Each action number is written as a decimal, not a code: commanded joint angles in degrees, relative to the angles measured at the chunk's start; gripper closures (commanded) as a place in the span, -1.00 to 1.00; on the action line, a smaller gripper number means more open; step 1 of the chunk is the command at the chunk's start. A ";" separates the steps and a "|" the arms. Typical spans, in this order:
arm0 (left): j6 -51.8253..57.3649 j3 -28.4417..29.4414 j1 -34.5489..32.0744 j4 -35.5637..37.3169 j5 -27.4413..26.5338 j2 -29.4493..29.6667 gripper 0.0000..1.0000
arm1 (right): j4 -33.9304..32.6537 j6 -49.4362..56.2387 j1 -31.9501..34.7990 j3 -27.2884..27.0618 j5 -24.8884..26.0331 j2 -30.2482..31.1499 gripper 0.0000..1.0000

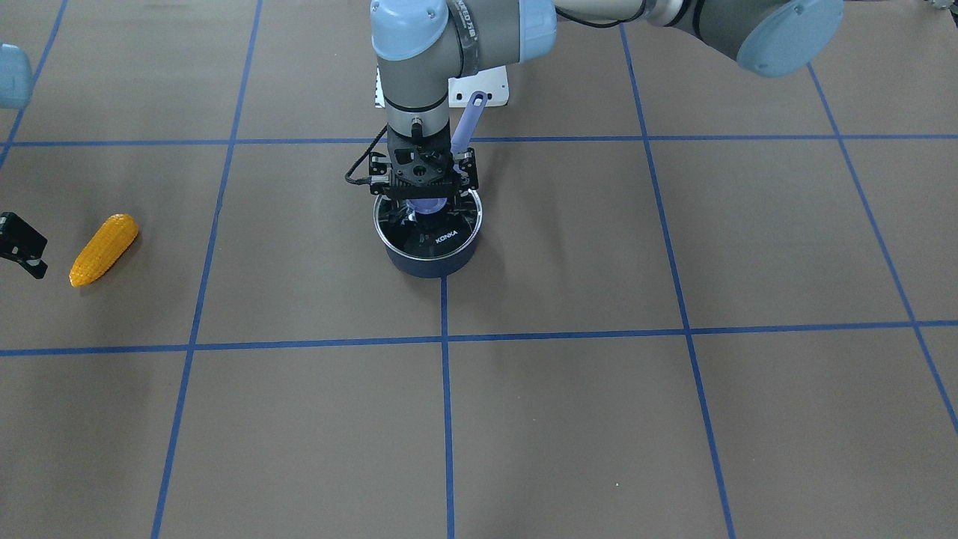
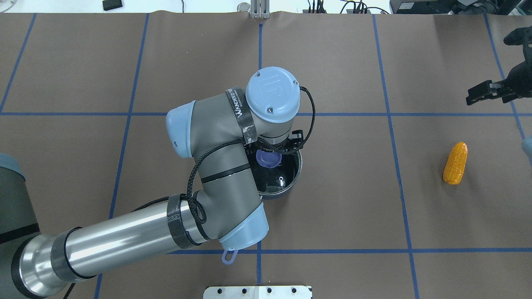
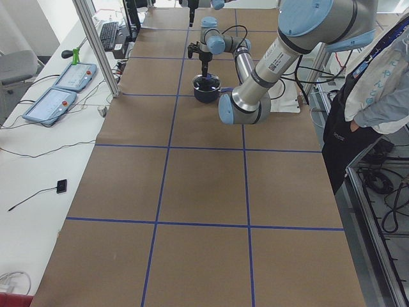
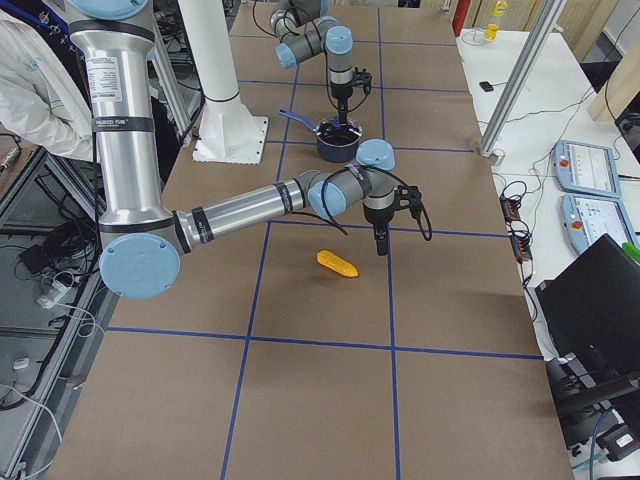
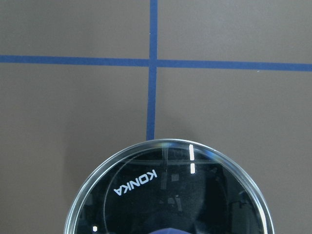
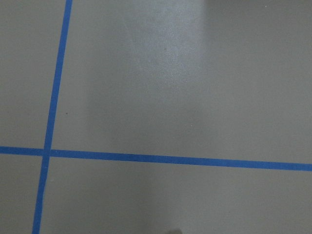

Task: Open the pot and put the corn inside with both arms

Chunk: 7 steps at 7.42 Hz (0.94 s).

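At the table's middle the left gripper [image 1: 426,196] straddles the purple knob [image 2: 268,158] on the lid [image 1: 441,239] of the pot [image 1: 432,263], seemingly to lift it, pinching or not I cannot tell, while the corn [image 2: 455,162] lies at its overhead three o'clock near the right gripper [image 2: 482,93], whose opening is likewise unreadable.

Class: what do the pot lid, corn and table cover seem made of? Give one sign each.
The lid: clear glossy glass, with reflections and a dark interior showing through. The corn: probably moulded plastic, uniformly orange with slight sheen. The table cover: apparently brown paper, matte.
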<state>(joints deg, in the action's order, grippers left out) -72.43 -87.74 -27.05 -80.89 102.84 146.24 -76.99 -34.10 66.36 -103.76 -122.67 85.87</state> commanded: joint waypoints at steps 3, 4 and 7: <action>-0.08 0.02 1.38 -1.02 -1.32 -0.51 -0.22 | 0.00 -0.01 -0.35 0.14 0.68 0.00 -1.00; 0.01 -0.50 1.30 -0.76 -1.50 -1.03 0.05 | -0.09 -0.01 -0.44 0.14 0.68 0.00 -1.00; 0.80 -8.38 -0.36 4.39 -1.07 -2.18 0.55 | 0.00 -0.01 -0.44 0.22 0.68 -0.35 -1.00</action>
<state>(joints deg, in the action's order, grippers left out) -72.02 -91.89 -26.31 -79.77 101.55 144.64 -77.00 -34.10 65.93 -103.60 -121.99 85.66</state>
